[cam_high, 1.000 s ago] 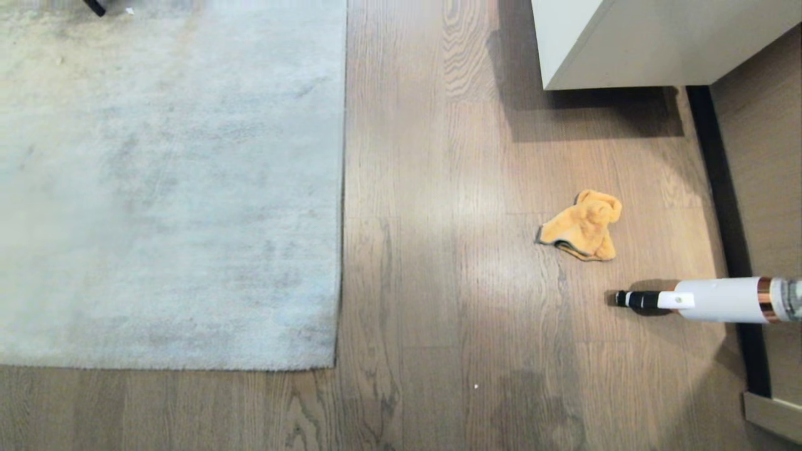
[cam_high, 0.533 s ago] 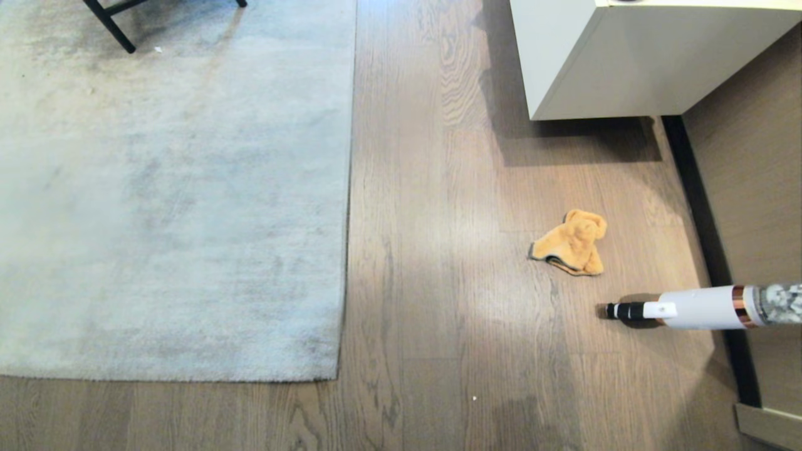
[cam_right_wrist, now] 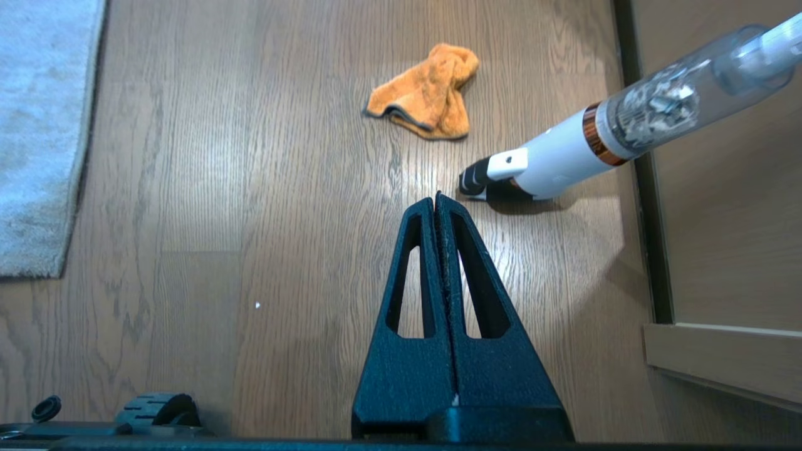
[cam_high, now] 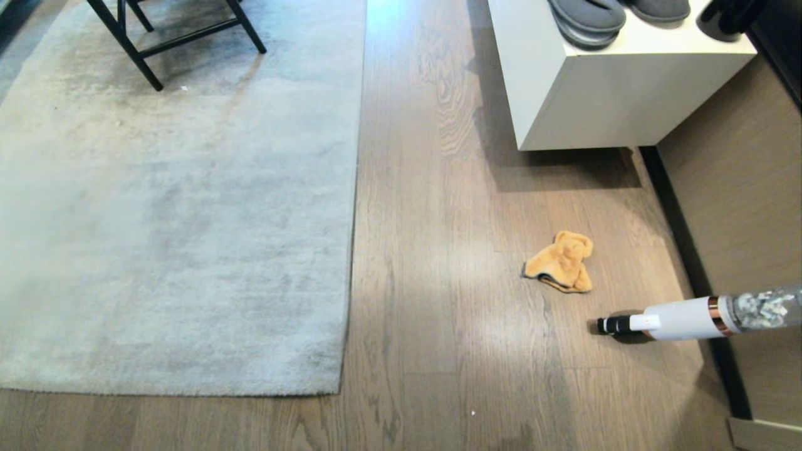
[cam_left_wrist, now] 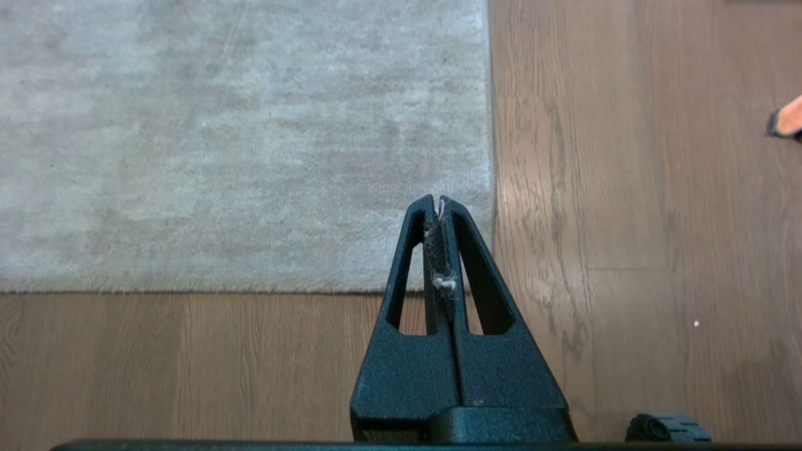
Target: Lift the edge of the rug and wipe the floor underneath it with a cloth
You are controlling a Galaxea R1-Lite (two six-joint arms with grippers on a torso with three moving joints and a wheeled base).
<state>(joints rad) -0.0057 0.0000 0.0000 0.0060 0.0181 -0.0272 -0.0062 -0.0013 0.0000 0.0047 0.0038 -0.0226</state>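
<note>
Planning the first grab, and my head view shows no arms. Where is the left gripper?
Observer: The left gripper hangs over the rug corner, jaws shut.
Operator: Is it holding anything?
Observer: Only a bit of fluff caught between the jaws.
Operator: And the other arm?
Observer: The right gripper is shut too, over bare floor, short of the cloth.
</note>
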